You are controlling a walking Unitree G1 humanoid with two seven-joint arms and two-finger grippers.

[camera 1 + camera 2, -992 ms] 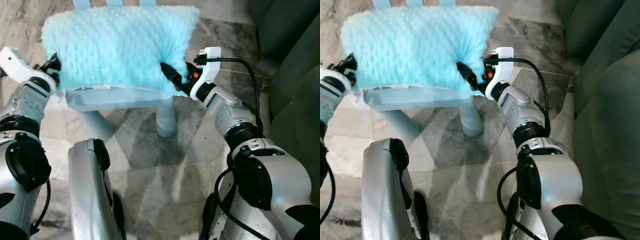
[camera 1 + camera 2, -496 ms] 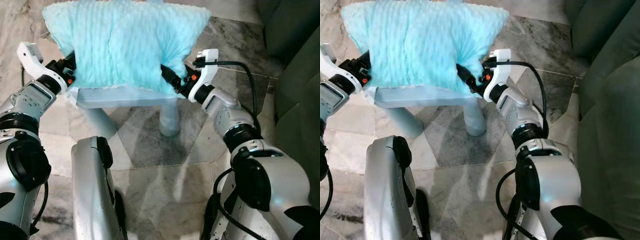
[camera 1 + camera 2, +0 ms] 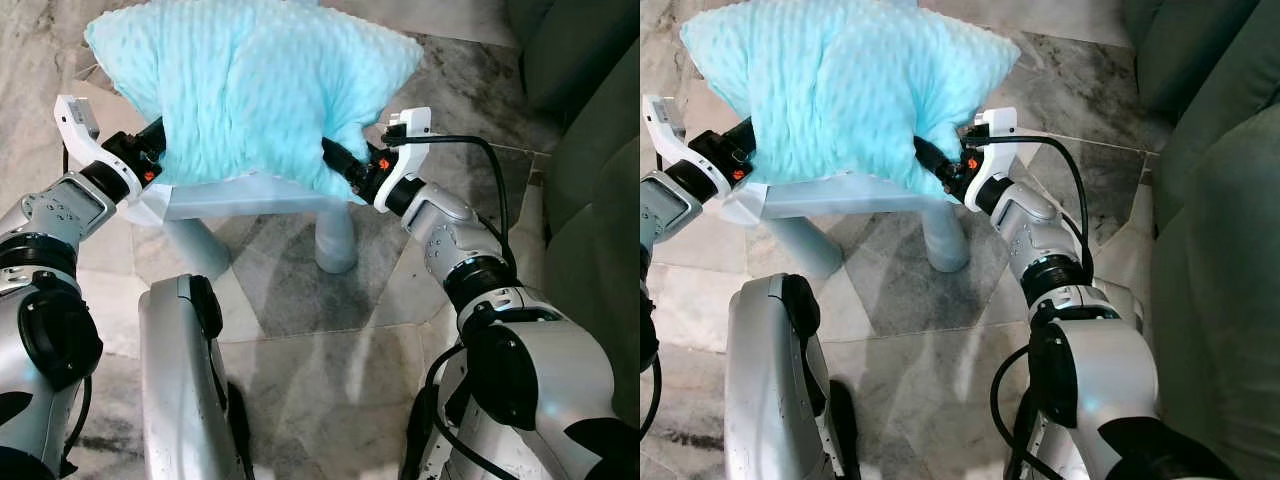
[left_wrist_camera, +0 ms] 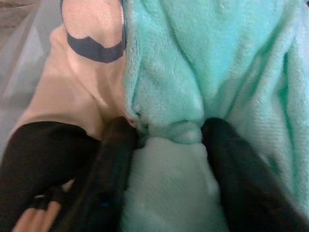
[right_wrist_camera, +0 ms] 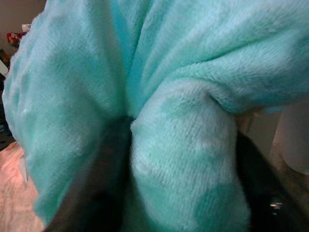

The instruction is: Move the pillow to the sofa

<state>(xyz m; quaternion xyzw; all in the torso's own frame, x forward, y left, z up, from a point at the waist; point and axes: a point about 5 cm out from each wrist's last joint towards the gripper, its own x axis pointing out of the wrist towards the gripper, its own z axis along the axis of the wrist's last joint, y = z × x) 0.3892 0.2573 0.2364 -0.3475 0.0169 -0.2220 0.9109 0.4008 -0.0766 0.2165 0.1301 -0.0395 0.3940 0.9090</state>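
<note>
no text, label, brand, number or sign could be read anywhere in these views; the pillow's pale underside bore only a printed picture.

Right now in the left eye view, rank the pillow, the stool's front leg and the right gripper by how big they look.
1. pillow, largest
2 and 3. right gripper and stool's front leg, though the gripper's fingertips are buried in the pillow, so which of the two is smallest is unsure.

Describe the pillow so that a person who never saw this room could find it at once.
Start from the dark green sofa at the robot's right; beside it, on the grey marble floor, stands a small pale blue plastic chair. Over its seat is the fluffy turquoise pillow with a dotted plush surface, pinched at its sides by the left gripper and right gripper. Nothing else nearby is soft and turquoise.
</note>
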